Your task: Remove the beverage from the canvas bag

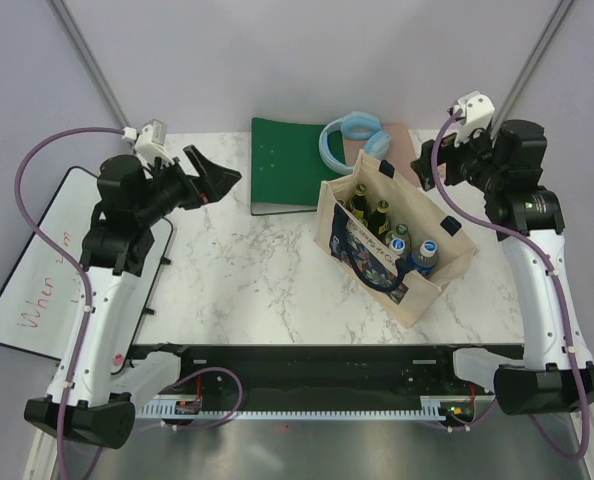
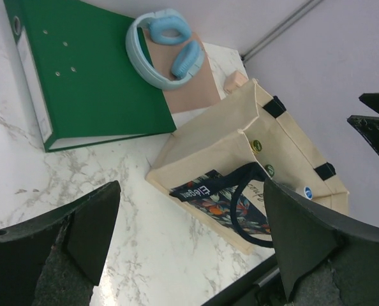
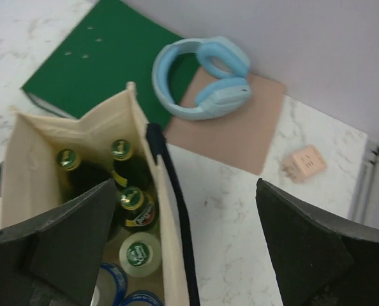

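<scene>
The beige canvas bag (image 1: 423, 294) stands upright right of the table's middle, with its dark blue printed side (image 2: 231, 204) facing the near left. Several beverage bottles stand inside it: dark ones with green-gold caps (image 3: 120, 150), a clear one with a green cap (image 3: 139, 254), and blue-capped ones (image 1: 428, 250). My left gripper (image 1: 217, 172) hangs open above the table's left part, well away from the bag. My right gripper (image 1: 424, 165) is open above the bag's far right corner, nothing between its fingers. A dark strap handle (image 3: 177, 217) lies along the bag's rim.
A green binder (image 1: 287, 160) lies behind the bag, with pale blue headphones (image 1: 352, 135) on a brown pad (image 3: 240, 134) next to it. A small pink block (image 3: 306, 162) sits at the far right. A whiteboard (image 1: 37, 270) leans off the left edge.
</scene>
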`<state>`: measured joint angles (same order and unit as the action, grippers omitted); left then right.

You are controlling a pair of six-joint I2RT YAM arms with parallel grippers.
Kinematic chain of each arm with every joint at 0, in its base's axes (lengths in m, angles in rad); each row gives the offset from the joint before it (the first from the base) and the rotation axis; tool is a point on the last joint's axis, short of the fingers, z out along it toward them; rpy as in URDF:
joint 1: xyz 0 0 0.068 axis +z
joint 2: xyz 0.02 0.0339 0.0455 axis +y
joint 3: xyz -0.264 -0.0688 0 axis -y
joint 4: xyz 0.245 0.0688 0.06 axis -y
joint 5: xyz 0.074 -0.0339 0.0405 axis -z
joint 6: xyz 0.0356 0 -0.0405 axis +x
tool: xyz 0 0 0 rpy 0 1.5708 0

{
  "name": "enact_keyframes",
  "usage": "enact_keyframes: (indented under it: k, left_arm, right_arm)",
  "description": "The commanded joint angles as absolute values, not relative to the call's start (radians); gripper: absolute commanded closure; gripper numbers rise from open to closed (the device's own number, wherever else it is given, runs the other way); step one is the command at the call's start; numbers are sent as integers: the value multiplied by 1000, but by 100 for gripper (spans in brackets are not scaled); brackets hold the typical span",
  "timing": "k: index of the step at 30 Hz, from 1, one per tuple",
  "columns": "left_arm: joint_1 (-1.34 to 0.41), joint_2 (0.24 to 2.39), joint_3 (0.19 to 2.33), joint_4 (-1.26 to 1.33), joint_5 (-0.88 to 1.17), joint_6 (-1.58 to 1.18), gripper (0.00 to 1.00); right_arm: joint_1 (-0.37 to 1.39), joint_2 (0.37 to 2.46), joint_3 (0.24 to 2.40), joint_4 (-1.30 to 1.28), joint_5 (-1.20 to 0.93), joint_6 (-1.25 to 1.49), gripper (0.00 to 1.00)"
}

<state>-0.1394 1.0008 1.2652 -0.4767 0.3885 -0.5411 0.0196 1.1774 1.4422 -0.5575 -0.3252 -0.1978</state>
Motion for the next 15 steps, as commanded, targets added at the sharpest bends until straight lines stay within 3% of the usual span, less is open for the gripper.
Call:
enact_keyframes:
  k: [1,6,15]
  left_arm:
    - [-179,1041,1295,-471,476,-621,1]
    - [-313,1127,1339,-472,433,-644,4]
    - [-546,1279,1399,-499,244,-692,6]
  right_arm:
    - [28,1244,1564,-685,-673,-334,2]
    - [61,1328,1618,-779,-778,-310,2]
    - [225,1381,1603,-864,-608,-347,2]
